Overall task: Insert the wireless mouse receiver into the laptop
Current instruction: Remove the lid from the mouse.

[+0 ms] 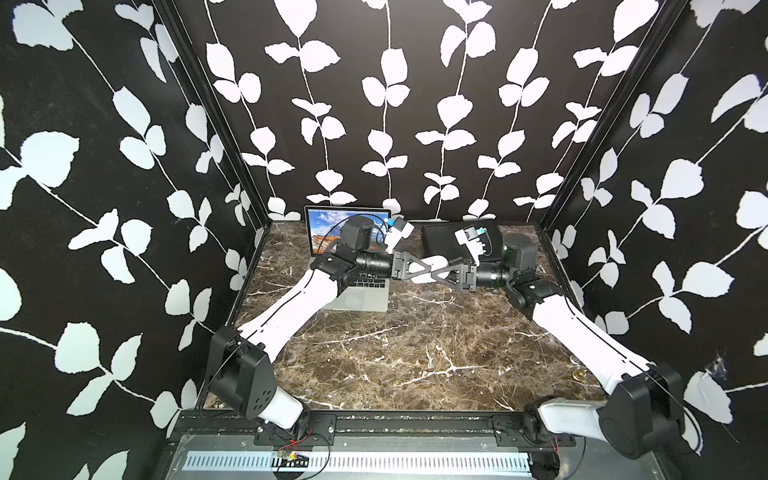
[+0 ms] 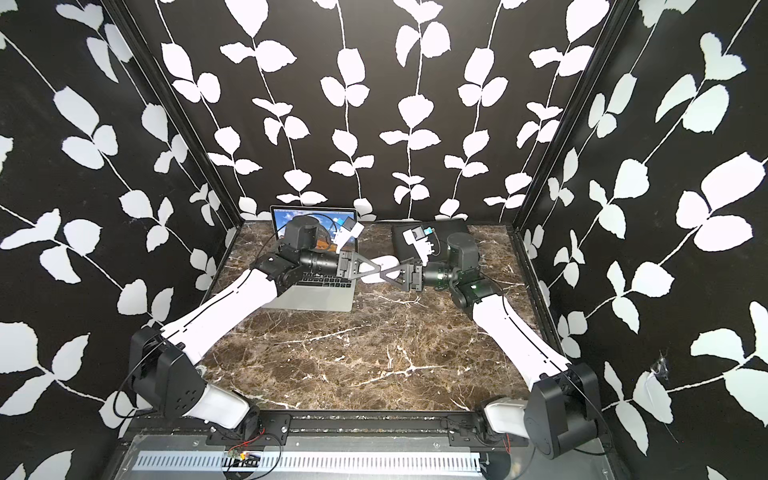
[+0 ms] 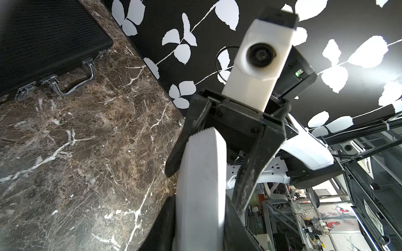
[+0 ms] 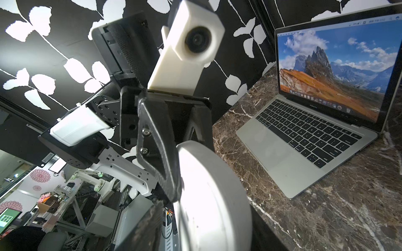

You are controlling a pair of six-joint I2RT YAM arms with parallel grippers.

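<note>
Visibility first: in both top views the crossed fingers cover the middle of the wireless mouse (image 1: pixel 436 262). I only get white slivers above and below them. The left arm blocks most of the keyboard and part of the screen of the laptop (image 1: pixel 361 301), at 11 o'clock on the worktop (image 1: pixel 395 353). The right arm's wrist camera covers part of the black case (image 1: pixel 440 243) at 1 o'clock. In each wrist view that arm's own fingers are blurred and cropped at the frame edge. I can't tell which mouse face is top or underside.

The mouse sits between the two grippers, just off the laptop's right edge at its 3 o'clock. Its long axis runs roughly 9-to-3, along the line joining the grippers. The top views show a broad face, while the left wrist view shows mostly its thin edge.

The left gripper (image 1: pixel 433 272) has its fingers (image 4: pixel 156 152) clenched on the mouse. The right gripper (image 1: pixel 442 273) has its fingers (image 3: pixel 180 143) spread, straddling the mouse's far end. The left wrist view shows a gap between one finger and the mouse.
</note>
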